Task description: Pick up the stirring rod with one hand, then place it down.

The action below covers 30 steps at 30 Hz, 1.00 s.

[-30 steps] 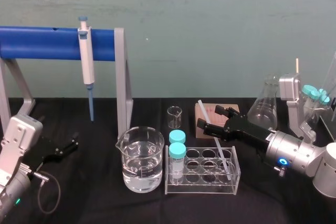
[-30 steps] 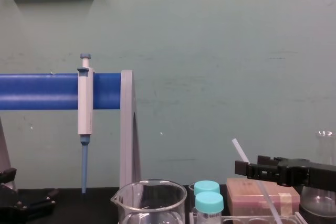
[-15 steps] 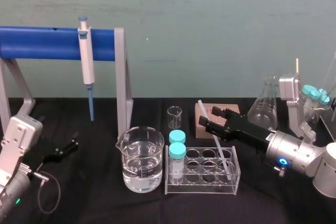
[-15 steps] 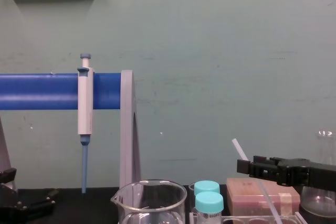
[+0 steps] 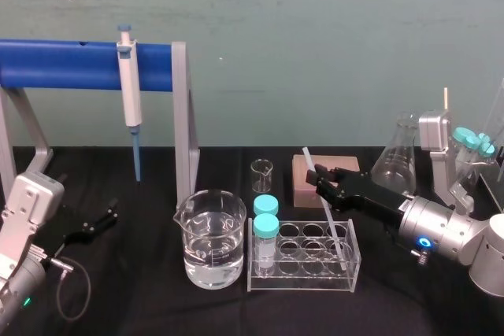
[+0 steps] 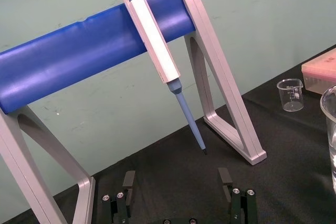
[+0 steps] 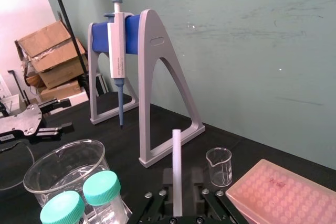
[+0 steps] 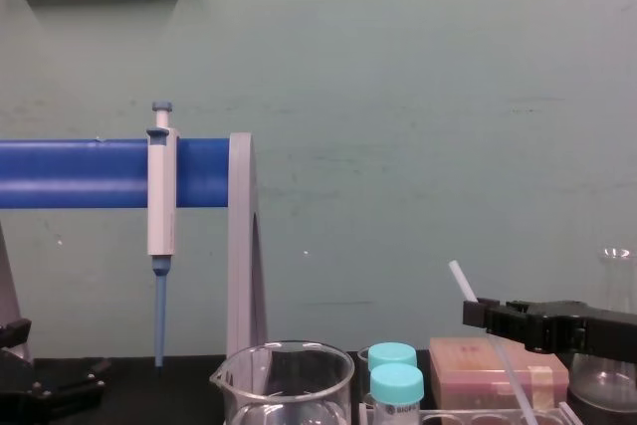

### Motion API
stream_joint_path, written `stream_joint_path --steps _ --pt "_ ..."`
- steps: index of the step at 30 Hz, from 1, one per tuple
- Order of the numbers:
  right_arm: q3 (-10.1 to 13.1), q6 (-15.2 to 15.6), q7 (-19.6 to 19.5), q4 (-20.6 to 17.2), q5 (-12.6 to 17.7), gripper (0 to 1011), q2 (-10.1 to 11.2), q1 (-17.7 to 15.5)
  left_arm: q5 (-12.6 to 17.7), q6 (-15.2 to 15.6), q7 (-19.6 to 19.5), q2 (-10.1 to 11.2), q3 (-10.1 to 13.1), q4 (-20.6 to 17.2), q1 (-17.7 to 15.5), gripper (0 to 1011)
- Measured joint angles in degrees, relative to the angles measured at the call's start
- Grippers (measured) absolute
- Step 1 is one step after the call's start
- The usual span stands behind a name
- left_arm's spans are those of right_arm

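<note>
Stirring rod [image 5: 327,212] — thin, translucent white, tilted

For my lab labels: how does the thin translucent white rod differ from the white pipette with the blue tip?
The thin translucent white stirring rod is one colour throughout; the white pipette has a blue tip. The rod leans, gripped by the right gripper; the pipette hangs upright on the blue bar. Both are long and straight. The left gripper sits open at the far left.

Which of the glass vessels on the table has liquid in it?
The big beaker left of the tube rack; the tiny beaker and the conical flask look empty.
</note>
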Motion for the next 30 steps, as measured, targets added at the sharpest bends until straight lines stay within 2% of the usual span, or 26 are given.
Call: stream_joint_path --steps 1,2,5,7,26,30 --pt "0.0 0.0 0.0 0.0 0.0 192 0.0 0.0 0.0 0.0 0.0 0.0 0.0 0.0 0.0 1000" --pt "0.0 0.0 0.0 0.0 0.0 192 0.0 0.0 0.0 0.0 0.0 0.0 0.0 0.0 0.0 1000" --pt "0.0 0.0 0.0 0.0 0.0 91 0.0 0.0 0.0 0.0 0.0 0.0 0.0 0.0 0.0 1000" --pt "0.0 0.0 0.0 0.0 0.0 70 0.0 0.0 0.0 0.0 0.0 0.0 0.0 0.0 0.0 1000" --pt "0.0 0.0 0.0 0.0 0.0 66 0.0 0.0 0.0 0.0 0.0 0.0 0.0 0.0 0.0 1000" --pt "-0.2 -1.1 -1.6 -1.6 -1.1 66 0.4 -0.6 0.0 0.0 0.0 0.0 0.0 0.0 0.0 1000"
